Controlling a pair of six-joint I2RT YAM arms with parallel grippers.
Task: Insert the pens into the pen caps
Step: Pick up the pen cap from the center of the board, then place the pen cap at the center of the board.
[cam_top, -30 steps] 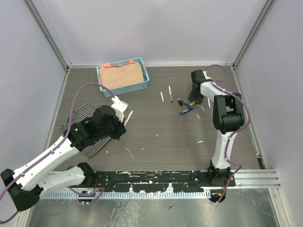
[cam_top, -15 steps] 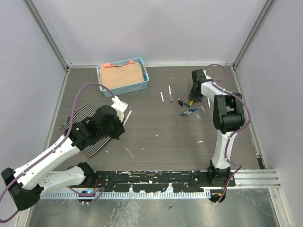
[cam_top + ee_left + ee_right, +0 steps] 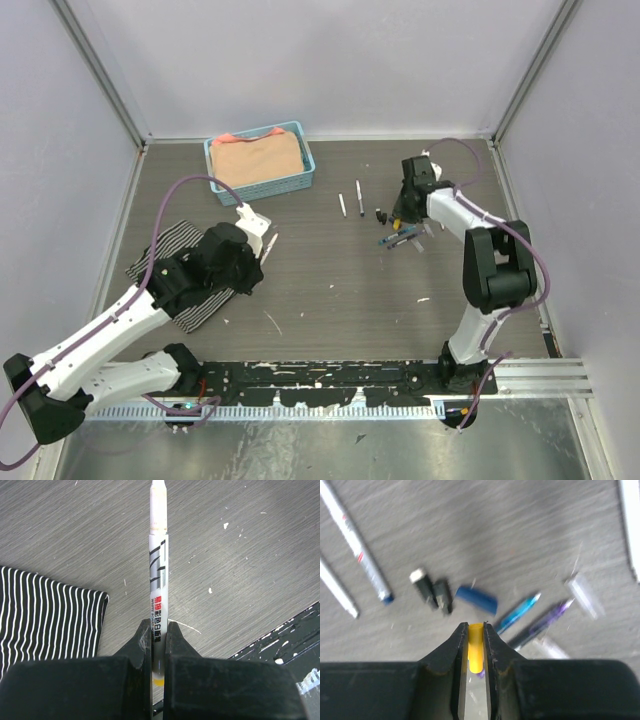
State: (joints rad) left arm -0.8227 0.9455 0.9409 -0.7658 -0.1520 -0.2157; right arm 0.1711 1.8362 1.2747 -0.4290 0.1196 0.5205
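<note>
My left gripper (image 3: 156, 630) is shut on a white pen (image 3: 158, 575) with a yellow rear end. The pen points forward above the table, and in the top view it shows at the left gripper (image 3: 268, 247). My right gripper (image 3: 476, 627) is shut on the yellow cap (image 3: 476, 647) and is raised over the cluster of caps. Below it lie a blue cap (image 3: 477, 599), a black cap (image 3: 442, 595), and a light blue piece (image 3: 517, 614) beside a purple one (image 3: 542, 622). Two white pens (image 3: 341, 204) (image 3: 360, 197) lie to the left of the right gripper (image 3: 403, 213).
The blue basket (image 3: 309, 165) holding an orange cloth stands at the back left. A striped cloth (image 3: 165, 262) lies under the left arm. Another white pen (image 3: 631, 525) lies at the right edge of the right wrist view. Grey walls enclose the table.
The right arm's elbow has swung right and toward the near edge, and its gripper has shifted slightly with the yellow cap in it. The left arm has hardly moved.
</note>
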